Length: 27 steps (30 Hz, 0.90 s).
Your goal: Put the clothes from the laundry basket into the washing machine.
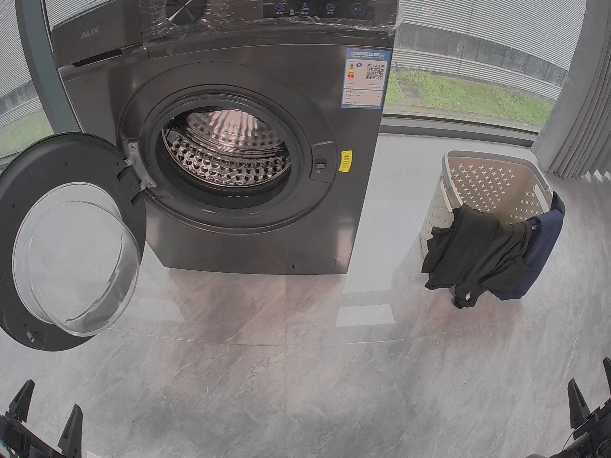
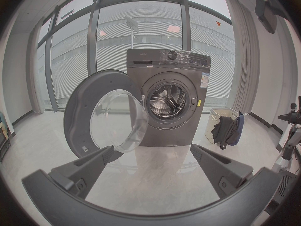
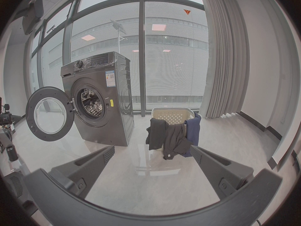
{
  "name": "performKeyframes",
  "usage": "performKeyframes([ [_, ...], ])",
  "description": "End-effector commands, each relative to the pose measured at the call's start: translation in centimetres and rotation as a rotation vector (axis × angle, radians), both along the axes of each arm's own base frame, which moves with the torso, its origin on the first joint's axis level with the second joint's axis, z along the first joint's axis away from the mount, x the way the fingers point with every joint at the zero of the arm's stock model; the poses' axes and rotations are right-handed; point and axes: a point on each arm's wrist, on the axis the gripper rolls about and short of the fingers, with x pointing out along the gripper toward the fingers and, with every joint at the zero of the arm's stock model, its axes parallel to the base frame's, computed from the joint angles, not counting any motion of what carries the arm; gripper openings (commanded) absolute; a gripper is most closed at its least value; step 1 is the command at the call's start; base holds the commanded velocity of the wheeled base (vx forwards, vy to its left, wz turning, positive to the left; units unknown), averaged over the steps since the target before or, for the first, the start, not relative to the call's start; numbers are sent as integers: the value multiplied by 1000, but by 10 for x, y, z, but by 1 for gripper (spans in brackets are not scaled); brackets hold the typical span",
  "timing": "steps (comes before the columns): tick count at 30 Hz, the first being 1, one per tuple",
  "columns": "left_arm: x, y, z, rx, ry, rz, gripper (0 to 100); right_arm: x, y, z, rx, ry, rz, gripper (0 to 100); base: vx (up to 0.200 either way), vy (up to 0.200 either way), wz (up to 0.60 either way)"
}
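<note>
The dark grey metal washing machine [image 1: 254, 249] bears pale lettering [image 1: 90, 34] top left, a blue-edged label with a square code [image 1: 365, 78] top right, a yellow sticker [image 1: 345, 161] and blue panel symbols [image 1: 316, 8]; fine print unreadable.

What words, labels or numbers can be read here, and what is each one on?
On the washing machine, upper corner, a brand logo: short pale capitals, a brand name, left unquoted.
On its front, a blue-edged label with a square code: print too small to read.
Beside the door opening, a yellow sticker: too small to read.
On the control panel: lit symbols, no readable words.
On the laundry basket and clothes: none.
</note>
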Motion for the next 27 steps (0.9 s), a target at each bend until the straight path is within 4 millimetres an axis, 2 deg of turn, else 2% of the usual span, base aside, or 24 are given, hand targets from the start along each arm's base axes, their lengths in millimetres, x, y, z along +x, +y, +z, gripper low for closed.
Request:
performKeyframes([
  [1, 0, 0, -5, -1, 0, 0, 100, 0, 0, -5, 0, 5, -1, 100, 0, -200, 0],
  [11, 0, 0, -5, -1, 0, -1, 100, 0, 0, -5, 0, 5, -1, 100, 0, -20, 0],
  [23, 0, 0, -5, -5, 0, 0, 100, 0, 1, -5, -3, 5, 22, 100, 200, 0, 0],
  [27, 0, 0, -5, -5, 0, -1, 100, 0, 1, -5, -3, 5, 22, 100, 0, 0, 0],
])
